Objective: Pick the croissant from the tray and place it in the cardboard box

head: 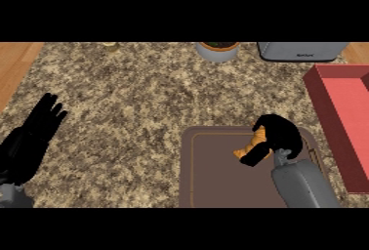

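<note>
Head view gives us the right hand [277, 134] curled round the croissant [252, 146] — we see only its orange ends past the black fingers — over the brown tray [216, 180] on the counter [137, 97]. Our left hand [32, 139] rests open at the left edge, and the red cardboard box [342, 122] sits just right of the tray.

The speckled brown-and-beige granite counter [144, 97] carries a dull brown rectangular tray [216, 180] edged with a thin orange line. The curved pastry croissant [252, 146] is golden orange. The open cardboard box [346, 122] is red.
</note>
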`<state>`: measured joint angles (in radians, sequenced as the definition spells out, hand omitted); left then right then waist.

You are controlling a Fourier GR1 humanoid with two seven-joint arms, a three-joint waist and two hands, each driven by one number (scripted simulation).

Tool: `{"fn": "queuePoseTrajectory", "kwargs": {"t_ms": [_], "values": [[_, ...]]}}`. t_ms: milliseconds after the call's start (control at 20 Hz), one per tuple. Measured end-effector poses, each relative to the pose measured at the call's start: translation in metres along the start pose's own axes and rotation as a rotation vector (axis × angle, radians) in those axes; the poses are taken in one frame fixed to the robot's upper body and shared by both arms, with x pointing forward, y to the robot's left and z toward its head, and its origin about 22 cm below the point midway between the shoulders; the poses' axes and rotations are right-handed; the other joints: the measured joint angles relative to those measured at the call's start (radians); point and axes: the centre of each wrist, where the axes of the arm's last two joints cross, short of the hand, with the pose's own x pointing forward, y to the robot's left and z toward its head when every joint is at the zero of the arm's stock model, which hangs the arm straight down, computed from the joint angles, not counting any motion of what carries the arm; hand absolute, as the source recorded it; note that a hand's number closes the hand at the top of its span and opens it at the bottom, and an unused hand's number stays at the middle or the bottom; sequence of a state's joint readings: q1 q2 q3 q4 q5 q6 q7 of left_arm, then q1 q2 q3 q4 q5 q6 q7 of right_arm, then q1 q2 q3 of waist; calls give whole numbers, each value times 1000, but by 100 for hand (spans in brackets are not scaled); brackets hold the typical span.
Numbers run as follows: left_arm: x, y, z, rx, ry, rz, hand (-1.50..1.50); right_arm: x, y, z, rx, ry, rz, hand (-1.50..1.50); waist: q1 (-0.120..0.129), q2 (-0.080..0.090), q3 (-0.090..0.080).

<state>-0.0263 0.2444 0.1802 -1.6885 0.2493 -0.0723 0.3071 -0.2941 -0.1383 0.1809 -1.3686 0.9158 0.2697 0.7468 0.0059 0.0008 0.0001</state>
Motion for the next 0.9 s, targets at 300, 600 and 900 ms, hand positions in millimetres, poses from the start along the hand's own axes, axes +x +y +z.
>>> {"fn": "queuePoseTrajectory", "kwargs": {"t_ms": [300,600,900], "values": [[-2,-1,-8,-16,-6,-1,0,10,-46,-57,-72,106,-37,150,19,8,0],[1,0,-12,-9,-1,-8,0,33,-84,-72,-215,119,-26,150,15,5,0],[-6,-5,-5,-3,5,-5,0,65,-126,-52,-413,66,-28,150,3,-2,0]]}}
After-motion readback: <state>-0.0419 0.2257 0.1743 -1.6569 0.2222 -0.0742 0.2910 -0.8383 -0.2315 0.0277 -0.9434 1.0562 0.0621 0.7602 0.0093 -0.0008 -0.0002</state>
